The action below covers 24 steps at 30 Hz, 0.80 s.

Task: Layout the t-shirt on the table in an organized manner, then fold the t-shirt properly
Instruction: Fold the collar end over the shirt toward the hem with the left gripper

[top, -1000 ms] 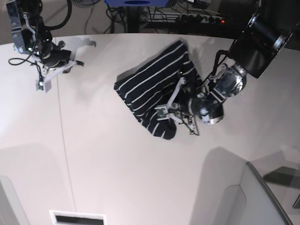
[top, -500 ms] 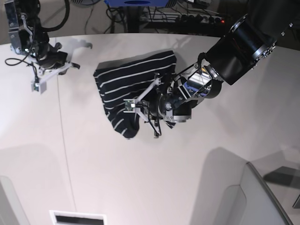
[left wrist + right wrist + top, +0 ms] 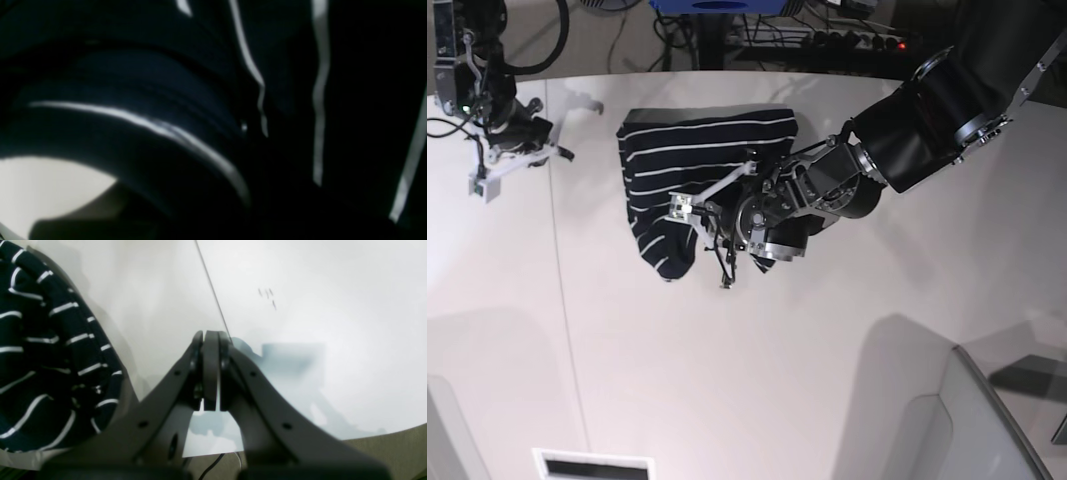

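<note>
right gripper at far left of base view, well apart from the t-shirt, hovering over the table near its back curved edge; in the right wrist view its fingers sit pressed flat together with no gap, nothing between them, so closed and empty; thin seam line in the tabletop runs just right of this gripper and down toward the front, left of the shirt; same seam shows beyond the closed fingertips in the right wrist view, with the striped shirt bunched at the left edge of that view; t-shirt lies crumpled, not spread, on the back-centre part of the table, right of the seam; upper part roughly flat with stripes running across, lower left corner hanging down as a narrow rounded lobe; dark navy with thin white stripes; left gripper sits at the shirt's lower right part, on top of the fabric, with the big black left arm reaching in from the upper right; jaws themselves hard to make out in base view; left wrist view filled with dark striped folds right against the lens, blurred, a bit of white table at lower left; fingers look nearly closed and seem to be pinching shirt fabric, exact grip point hidden
</note>
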Each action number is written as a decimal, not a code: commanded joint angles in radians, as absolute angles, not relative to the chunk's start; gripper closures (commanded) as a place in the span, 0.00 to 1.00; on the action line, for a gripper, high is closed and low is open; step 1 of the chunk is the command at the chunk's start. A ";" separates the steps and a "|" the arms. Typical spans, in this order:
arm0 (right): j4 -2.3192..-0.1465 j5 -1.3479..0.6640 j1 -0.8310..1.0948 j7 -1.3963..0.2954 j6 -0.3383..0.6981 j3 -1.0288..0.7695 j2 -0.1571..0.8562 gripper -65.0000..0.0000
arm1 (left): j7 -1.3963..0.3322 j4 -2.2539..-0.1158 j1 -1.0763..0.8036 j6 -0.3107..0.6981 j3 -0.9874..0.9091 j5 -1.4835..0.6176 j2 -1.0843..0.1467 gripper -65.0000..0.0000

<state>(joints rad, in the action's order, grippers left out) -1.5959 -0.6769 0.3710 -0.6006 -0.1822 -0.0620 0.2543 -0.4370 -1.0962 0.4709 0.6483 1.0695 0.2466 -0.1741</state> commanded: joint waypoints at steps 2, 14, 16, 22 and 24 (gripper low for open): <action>-1.610 -0.680 0.363 -0.585 -0.176 -0.070 0.265 1.00 | -0.427 -1.107 0.493 0.653 1.066 0.240 -0.165 1.00; -1.610 -0.680 0.361 -0.584 -0.176 -0.071 0.265 1.00 | -0.475 -1.109 0.495 0.653 1.066 0.245 -0.166 1.00; -1.610 -0.680 0.361 -0.584 -0.176 -0.071 0.265 1.00 | -0.545 -1.116 0.507 0.664 1.067 0.242 -0.165 1.00; -1.610 -0.680 0.361 -0.584 -0.176 -0.071 0.265 1.00 | -0.585 -1.124 0.524 0.698 1.063 0.251 -0.163 0.68; -1.610 -0.680 0.361 -0.584 -0.176 -0.070 0.265 1.00 | -0.585 -1.141 0.538 0.698 1.064 0.251 -0.166 0.53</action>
